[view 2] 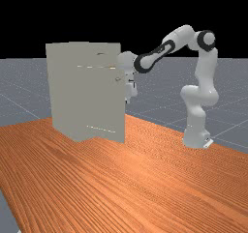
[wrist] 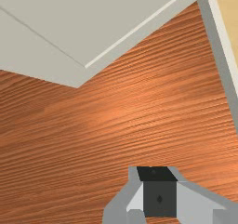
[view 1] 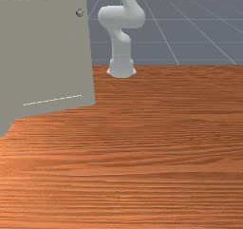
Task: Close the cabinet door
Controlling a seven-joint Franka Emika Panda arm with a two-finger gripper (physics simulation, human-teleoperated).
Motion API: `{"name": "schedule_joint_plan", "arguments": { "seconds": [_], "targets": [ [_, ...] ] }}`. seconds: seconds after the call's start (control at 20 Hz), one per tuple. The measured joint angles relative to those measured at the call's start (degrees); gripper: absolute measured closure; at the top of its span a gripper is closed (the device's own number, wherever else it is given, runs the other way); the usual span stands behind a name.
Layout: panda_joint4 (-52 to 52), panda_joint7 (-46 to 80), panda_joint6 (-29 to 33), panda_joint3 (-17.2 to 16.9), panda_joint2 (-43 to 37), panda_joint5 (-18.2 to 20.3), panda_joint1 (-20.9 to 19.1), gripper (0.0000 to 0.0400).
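Note:
In the far view the gripper (view 2: pixel 130 93) points down just beyond the free edge of the cabinet door (view 2: pixel 104 106), near knob height, partly hidden by the door. Whether they touch I cannot tell. The door stands open, its small knob (view 2: pixel 117 79) near that edge. The front view has the door (view 1: pixel 45 57) at the left, with the knob (view 1: pixel 79 13) near its upper corner; my hand is hidden there. From the wrist view, the gripper (wrist: pixel 158 190) hangs over wood beside the door's grey panel (wrist: pixel 93 28), whose far end meets the cabinet's frame (wrist: pixel 221 53) at an angle.
The cabinet's body (view 2: pixel 60 92) stands to the left of the door in the far view. Its pale tan interior (wrist: pixel 228 9) appears past the frame in the wrist view. The wooden table (view 1: pixel 166 152) spreads in front of the arm's base (view 1: pixel 121 69).

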Motion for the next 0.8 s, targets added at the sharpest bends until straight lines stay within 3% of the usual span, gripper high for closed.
{"name": "schedule_joint_plan", "arguments": {
  "seconds": [0.15, 0.25, 0.4, 0.5, 0.65, 0.8],
  "targets": [
    [-4.8, -0.1, -0.7, 2.8, -2.0, 0.2, 2.3, 0.04],
    [-9.1, 1.9, -0.9, 6.6, -5.1, -0.1, 5.1, 0.04],
    [-12.8, 6.7, -1.0, 13.5, -9.2, -1.1, 9.5, 0.04],
    [-13.0, 12.3, -0.8, 20.2, -9.7, -1.8, 13.5, 0.04],
    [-11.5, 16.8, -0.2, 26.5, -9.4, 1.5, 19.6, 0.04],
    [-5.0, 18.4, 0.1, 29.1, -8.3, 4.3, 22.7, 0.04]
  ]
}}
